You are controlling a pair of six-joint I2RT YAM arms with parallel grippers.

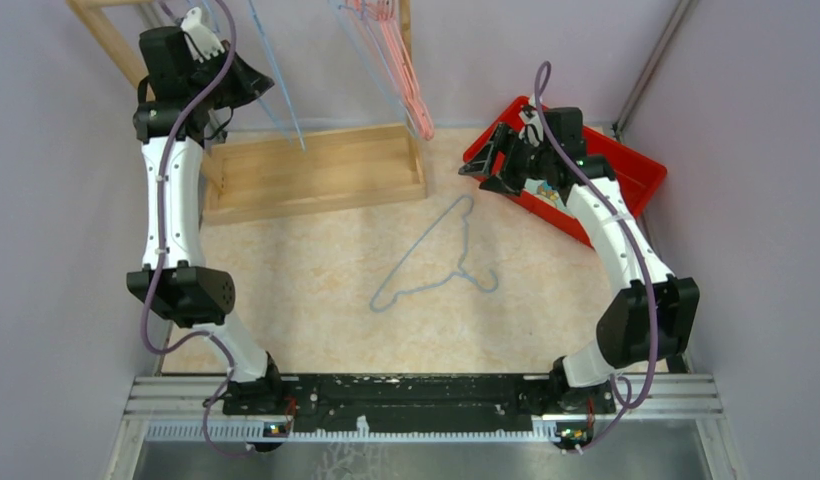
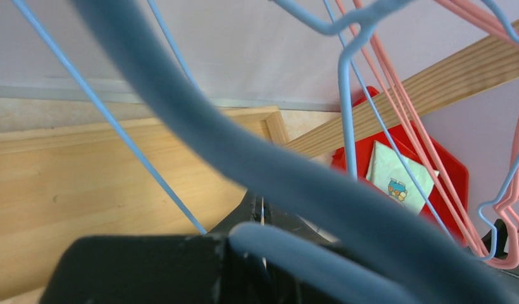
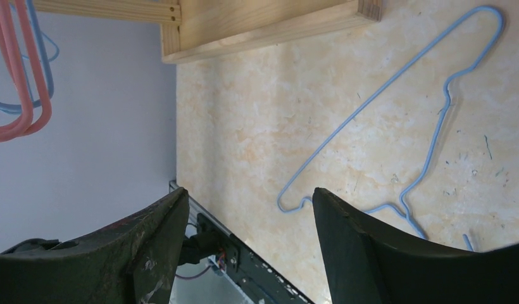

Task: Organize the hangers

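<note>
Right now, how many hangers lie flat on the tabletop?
1: a light blue hanger lying mid-table. Other hangers hang on the wooden rack; the red bin may hide more.

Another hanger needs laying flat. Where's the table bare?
Bare tabletop left of the flat blue hanger, toward the left arm, and right of it, toward the right arm. Crowded: wooden rack base and red bin at the back.

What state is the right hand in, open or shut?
Open. The right hand shows its fingers wide apart in its wrist view, with the table and the blue hanger visible between them; nothing is held.
</note>
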